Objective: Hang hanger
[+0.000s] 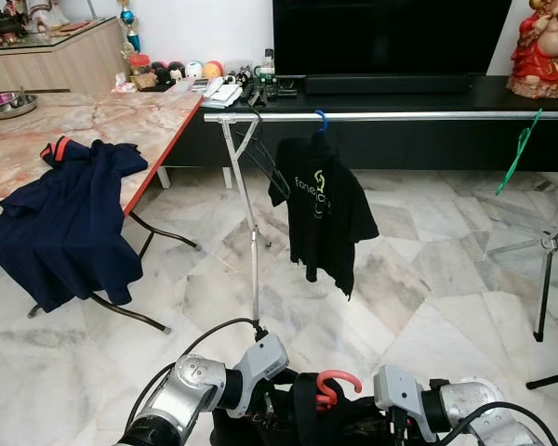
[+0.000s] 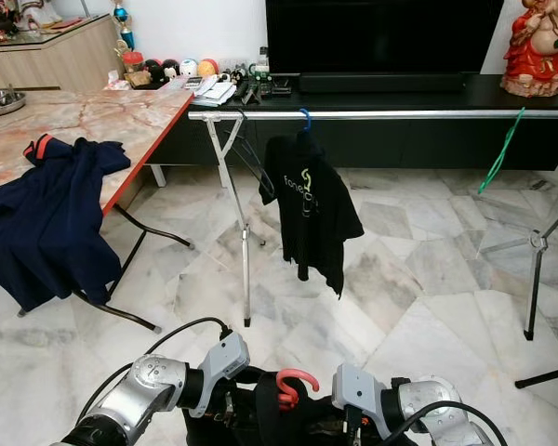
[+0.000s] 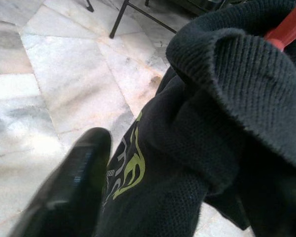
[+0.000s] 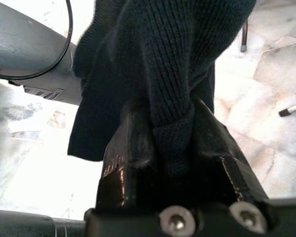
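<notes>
Low in front of me a red hanger hook (image 1: pixel 338 383) sticks up out of a black shirt (image 1: pixel 302 420) held between both arms. My right gripper (image 4: pixel 170 113) is shut on a fold of that shirt. One finger (image 3: pixel 64 187) of my left gripper (image 3: pixel 153 148) presses against the shirt's printed side, with the other finger in view in front of the cloth. A strip of the red hanger (image 3: pixel 288 24) shows past the collar. Ahead stands the silver clothes rail (image 1: pixel 391 116).
On the rail hang a black printed shirt (image 1: pixel 325 209) on a blue hanger, an empty black hanger (image 1: pixel 260 149) and a green hanger (image 1: pixel 519 149). The rack's poles (image 1: pixel 253 251) (image 1: pixel 544 269) stand on the marble floor. At the left, a navy shirt (image 1: pixel 70 223) drapes off a folding table (image 1: pixel 121 111).
</notes>
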Controlling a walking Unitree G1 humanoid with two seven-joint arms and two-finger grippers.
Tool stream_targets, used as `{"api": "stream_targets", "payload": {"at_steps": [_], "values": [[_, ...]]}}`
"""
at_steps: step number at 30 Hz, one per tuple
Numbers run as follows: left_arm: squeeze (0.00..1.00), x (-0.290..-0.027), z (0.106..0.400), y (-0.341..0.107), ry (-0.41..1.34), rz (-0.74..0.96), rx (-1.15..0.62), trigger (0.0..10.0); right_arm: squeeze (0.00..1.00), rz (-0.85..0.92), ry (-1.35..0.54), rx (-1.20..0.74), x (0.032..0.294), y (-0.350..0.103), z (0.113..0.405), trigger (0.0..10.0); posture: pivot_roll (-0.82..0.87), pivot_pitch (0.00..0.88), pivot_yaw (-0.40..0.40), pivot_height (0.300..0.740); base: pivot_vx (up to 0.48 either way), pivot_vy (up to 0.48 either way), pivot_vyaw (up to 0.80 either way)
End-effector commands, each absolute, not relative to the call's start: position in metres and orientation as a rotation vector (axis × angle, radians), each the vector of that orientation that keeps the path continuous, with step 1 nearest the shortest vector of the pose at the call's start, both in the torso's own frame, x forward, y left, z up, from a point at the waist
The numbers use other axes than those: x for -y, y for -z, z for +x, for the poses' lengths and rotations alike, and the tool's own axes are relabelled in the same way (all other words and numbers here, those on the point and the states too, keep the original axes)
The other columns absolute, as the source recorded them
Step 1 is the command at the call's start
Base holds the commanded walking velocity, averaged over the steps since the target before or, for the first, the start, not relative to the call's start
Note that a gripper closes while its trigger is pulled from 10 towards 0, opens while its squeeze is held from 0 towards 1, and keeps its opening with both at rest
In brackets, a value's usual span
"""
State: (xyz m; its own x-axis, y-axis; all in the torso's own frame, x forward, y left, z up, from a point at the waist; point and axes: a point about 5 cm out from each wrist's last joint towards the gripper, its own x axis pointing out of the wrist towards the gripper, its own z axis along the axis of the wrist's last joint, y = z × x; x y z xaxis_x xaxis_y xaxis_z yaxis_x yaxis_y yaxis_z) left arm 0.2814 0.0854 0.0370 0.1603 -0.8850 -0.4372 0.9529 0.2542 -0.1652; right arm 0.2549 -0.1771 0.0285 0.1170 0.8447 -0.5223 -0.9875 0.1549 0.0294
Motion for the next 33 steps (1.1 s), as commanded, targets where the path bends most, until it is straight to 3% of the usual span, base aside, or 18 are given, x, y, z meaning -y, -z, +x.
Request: {"api": "stream_targets", "payload": {"at_steps": [1,33], "values": [[0.00,-0.0784,0.2816,-0.0381,1.355,0.171,-0.497,0.0,0.00,-0.339,-1.437,-0.346,0.1584,-0.0434,0.2638,0.0,-0.06,0.040,0.027,0.740,0.000,0.000,0.00],[0.00,-0.0773,0.2826,-0.0388,1.390,0.222,-0.493,0.0,0.00,-0.328,-1.400,-0.347,0.1593,-0.0460,0.2715,0.0,-0.04,0.019,0.031,0.740,0.000,0.000,0.00]]}}
